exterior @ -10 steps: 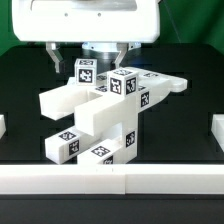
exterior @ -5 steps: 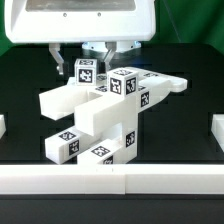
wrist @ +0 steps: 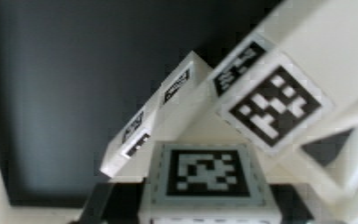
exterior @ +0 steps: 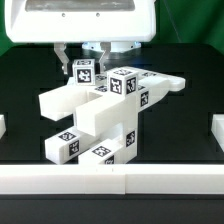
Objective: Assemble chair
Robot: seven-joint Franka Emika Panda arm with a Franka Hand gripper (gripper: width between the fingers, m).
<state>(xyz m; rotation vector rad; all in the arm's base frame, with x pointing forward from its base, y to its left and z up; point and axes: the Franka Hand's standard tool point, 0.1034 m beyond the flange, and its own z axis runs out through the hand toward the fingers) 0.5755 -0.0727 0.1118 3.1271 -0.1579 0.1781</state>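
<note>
- The chair (exterior: 100,115) sits mid-table on the black mat, just behind the low white rail (exterior: 110,178) that runs along the front edge.
- It looks well along to me: several chunky white pieces already lock into one blocky cluster, with bars jutting toward the exterior view's left and a flat slotted panel reaching out to the exterior view's right.
- I can't spot any loose parts lying apart on the mat, so what remains seems to be seating or tightening the piece at the top back.
- The gripper (exterior: 97,58) hangs right over that back part, at the tagged block (exterior: 84,72). A finger (exterior: 64,56) shows on each side of it, but whether the jaws clamp the block or merely straddle it I cannot tell.
- The exterior view gives the whole structure, the rail and the arm's body above; it hides the contact point behind the blocks.
- The wrist view is pressed in close: a tagged face (wrist: 204,172) sits between dark finger shapes low in the picture, and two more tagged surfaces slant away. It shows nothing of the overall layout, and it is too blurred to settle the grip.
</note>
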